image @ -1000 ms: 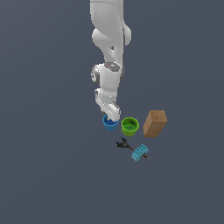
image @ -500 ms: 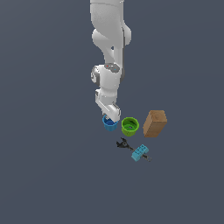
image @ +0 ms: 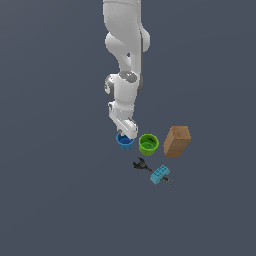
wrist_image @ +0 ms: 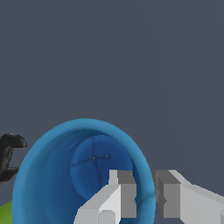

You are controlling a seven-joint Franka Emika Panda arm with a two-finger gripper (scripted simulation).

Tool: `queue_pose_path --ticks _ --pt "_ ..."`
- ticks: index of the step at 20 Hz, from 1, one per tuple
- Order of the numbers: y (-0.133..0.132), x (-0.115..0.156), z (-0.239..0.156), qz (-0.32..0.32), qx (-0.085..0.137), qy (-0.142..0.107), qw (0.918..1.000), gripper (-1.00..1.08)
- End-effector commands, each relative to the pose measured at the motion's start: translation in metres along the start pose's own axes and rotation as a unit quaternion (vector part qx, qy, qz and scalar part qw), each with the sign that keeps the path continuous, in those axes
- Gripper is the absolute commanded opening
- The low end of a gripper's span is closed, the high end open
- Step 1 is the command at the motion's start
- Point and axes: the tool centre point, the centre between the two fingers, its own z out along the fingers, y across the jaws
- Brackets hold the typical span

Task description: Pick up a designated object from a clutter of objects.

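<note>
Blue cup (wrist_image: 65, 175): round, upright, open mouth up, tapering to a narrower base. It sits directly under the gripper (wrist_image: 144, 197) in the wrist view.
Gripper fingers: one finger (wrist_image: 122, 192) stands inside the cup, the other outside, with the rim wall (wrist_image: 146, 188) between them. Small gaps show on both sides of the wall, so the fingers are apart and not yet clamped.
Handling estimate: plastic-looking, thin-walled and probably light. The wall should be stiff enough for a pinch but smooth, so slip is a risk. The taper gives no parallel outer faces.
Grasp point: pinch the rim wall as now straddled, seated deep enough that the pads bear below the lip.
Cup position, exterior view: the blue cup (image: 125, 141) is at the arm's foot, with the gripper (image: 129, 131) on its 12 o'clock rim.
Green cup (image: 148, 144): at 3 o'clock of the blue cup, just beside it. Contact cannot be told.
Black tool (image: 140, 164): at 5 o'clock of the blue cup, near.
Light-blue brick (image: 160, 174): lying on the tool's shaft, farther out at 5 o'clock.
Brown block (image: 177, 141): at 3 o'clock, beyond the green cup, tilted.
Change from earlier frames: the arm has settled slightly lower onto the cup. The blue cup has shifted slightly left; no other object has shifted.
</note>
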Motion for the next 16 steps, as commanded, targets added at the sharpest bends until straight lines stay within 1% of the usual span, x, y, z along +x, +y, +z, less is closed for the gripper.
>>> queue_pose_path --ticks 1,8,16 --pt "-0.003 0.003 -0.005 0.001 0.001 0.001 1.0 -1.0" --pt "-0.015 0.016 -0.029 0.0 0.001 0.0 1.0 -1.0" --pt "-0.042 0.042 -0.079 0.0 0.002 -0.002 1.0 -1.0"
